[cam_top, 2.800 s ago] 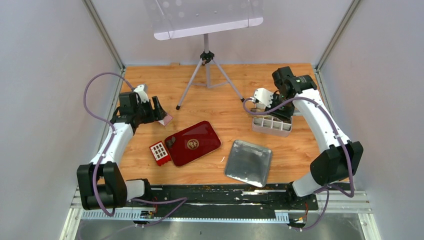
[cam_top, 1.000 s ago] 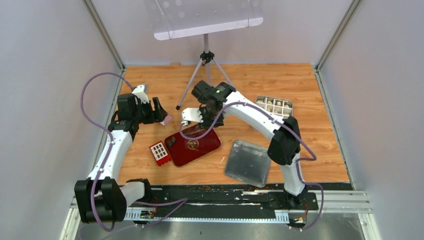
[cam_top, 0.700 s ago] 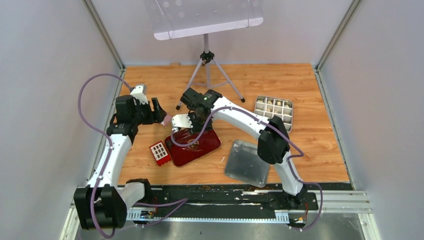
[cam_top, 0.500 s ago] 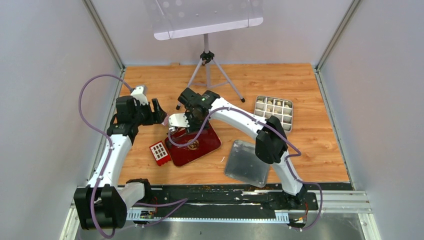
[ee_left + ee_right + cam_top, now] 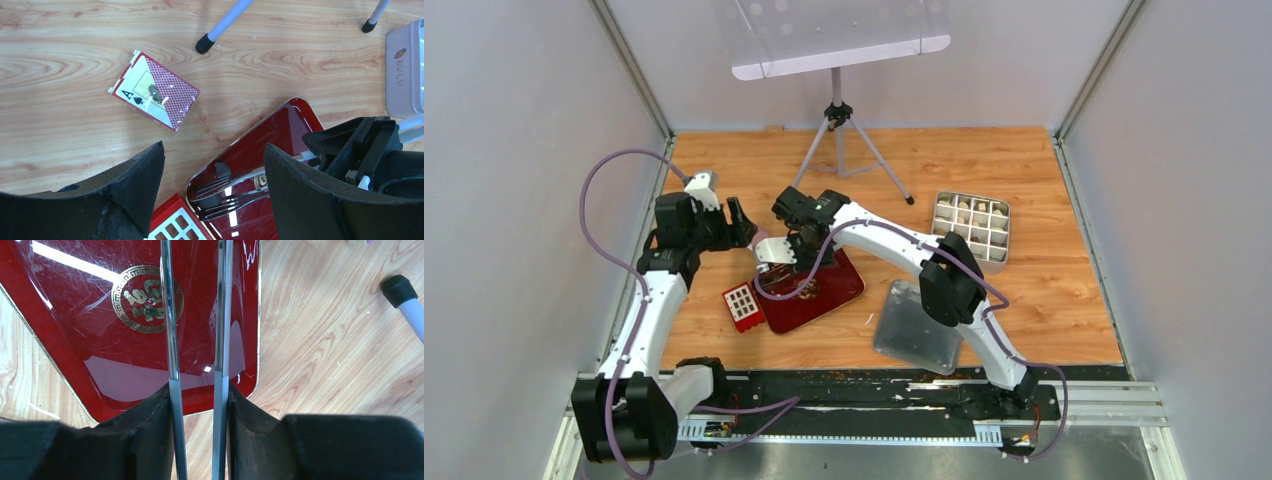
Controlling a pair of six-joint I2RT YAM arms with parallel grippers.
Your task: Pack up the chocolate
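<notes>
- Steel tongs (image 5: 169,330) are clenched between the right gripper's (image 5: 197,395) fingers, above a red lid (image 5: 100,360).
- Left gripper (image 5: 214,150) gapes wide; a card pack (image 5: 154,90) lies beyond its jaws.
- Chocolate (image 5: 964,207) sits in a divided tin (image 5: 1004,240), well apart from both jaws.

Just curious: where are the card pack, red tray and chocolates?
card pack (image 5: 154,96): left wrist view, its top face
red tray (image 5: 80,330): right wrist view, its bare glossy floor
chocolates (image 5: 965,207): top view, several pale pieces

The table (image 5: 1044,290) bears red tray (image 5: 826,297), card pack (image 5: 154,90), silver lid (image 5: 914,338).
</notes>
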